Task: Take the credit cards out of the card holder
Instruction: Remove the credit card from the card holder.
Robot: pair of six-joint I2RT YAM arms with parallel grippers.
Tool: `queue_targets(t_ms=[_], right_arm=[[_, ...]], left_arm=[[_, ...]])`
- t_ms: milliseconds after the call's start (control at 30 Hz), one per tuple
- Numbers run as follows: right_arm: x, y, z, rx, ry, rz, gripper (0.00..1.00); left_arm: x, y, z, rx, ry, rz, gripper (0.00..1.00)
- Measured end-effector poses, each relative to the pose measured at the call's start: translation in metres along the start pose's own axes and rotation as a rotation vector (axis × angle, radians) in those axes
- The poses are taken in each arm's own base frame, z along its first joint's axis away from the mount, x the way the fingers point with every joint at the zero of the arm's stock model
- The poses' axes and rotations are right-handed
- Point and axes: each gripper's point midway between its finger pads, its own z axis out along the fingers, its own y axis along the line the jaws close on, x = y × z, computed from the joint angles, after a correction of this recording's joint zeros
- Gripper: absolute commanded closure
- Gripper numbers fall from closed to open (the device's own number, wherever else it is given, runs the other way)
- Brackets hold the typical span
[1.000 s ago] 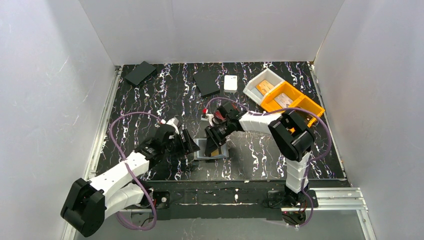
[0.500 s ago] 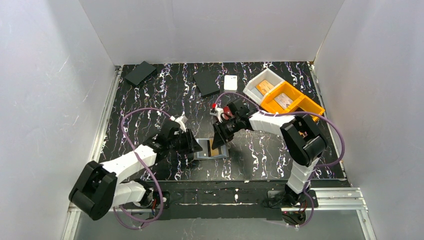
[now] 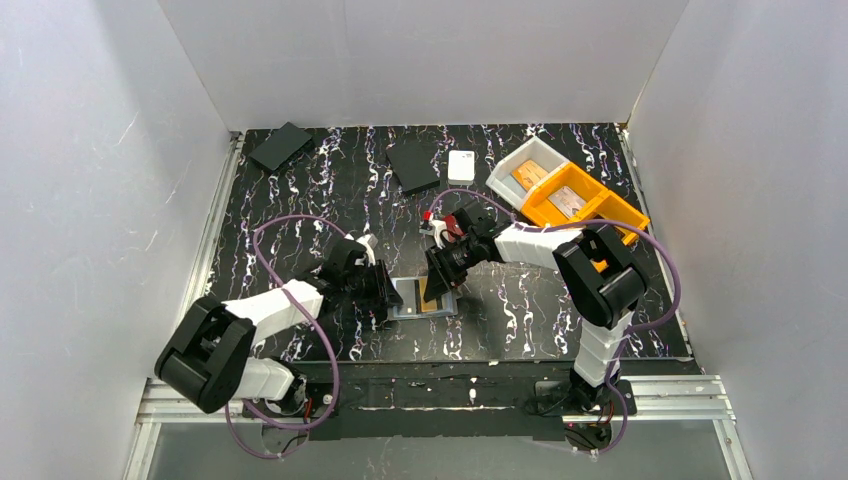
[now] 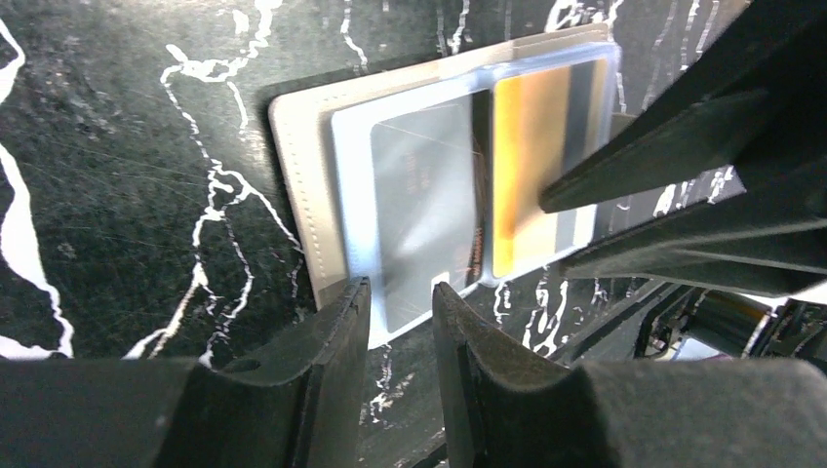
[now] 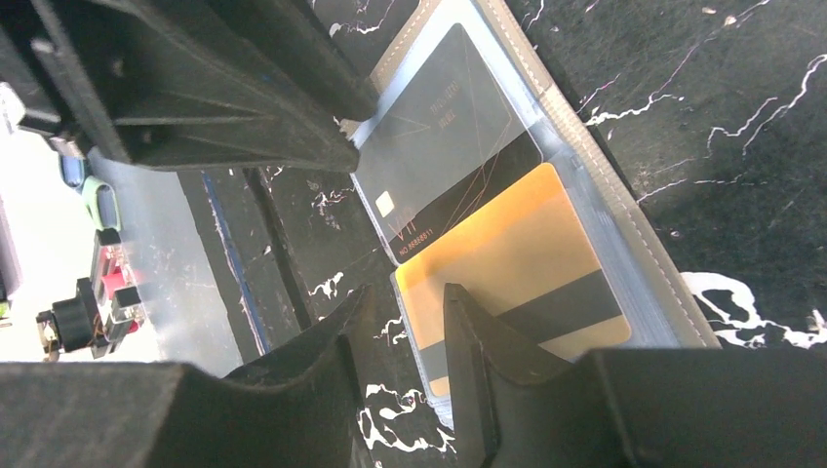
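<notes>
Grey folding card holder (image 3: pixel 408 297) is laid open, near centre. Left gripper (image 4: pixel 400 297) and right gripper (image 5: pixel 408 297) are parked at its card edges, jaws slightly parted, nothing clamped yet. Flat orange plastic card (image 5: pixel 507 263) probably gets pinched next.

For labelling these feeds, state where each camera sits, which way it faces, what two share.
Top external: above and behind the bases, looking down on the table; both arms show, left hand and right hand at the card holder.
Left wrist: on the left arm, looking down past its fingers at the open holder; right hand's fingers intrude.
Right wrist: on the right arm, looking down past its fingers; left hand's fingers intrude.
Shared: both wrist views show the orange card.
</notes>
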Motion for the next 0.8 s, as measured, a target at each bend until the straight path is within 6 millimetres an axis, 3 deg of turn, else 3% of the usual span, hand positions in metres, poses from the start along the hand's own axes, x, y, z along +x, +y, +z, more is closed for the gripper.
queue_targets(t_ms=[167, 500, 667, 800], right_arm=[[0.001, -0.001, 0.001, -0.002, 0.003, 0.011, 0.56], [-0.002, -0.001, 0.002, -0.005, 0.004, 0.012, 0.56], [-0.002, -0.001, 0.003, -0.006, 0.004, 0.012, 0.56], [-0.002, -0.001, 0.003, -0.010, 0.006, 0.013, 0.56]], left_arm=[[0.001, 0.009, 0.007, -0.023, 0.025, -0.017, 0.71], [-0.004, 0.005, 0.003, -0.018, 0.005, -0.002, 0.53], [-0.009, 0.006, -0.008, -0.034, -0.028, 0.008, 0.54], [-0.010, 0.004, -0.010, -0.029, -0.035, 0.015, 0.61]])
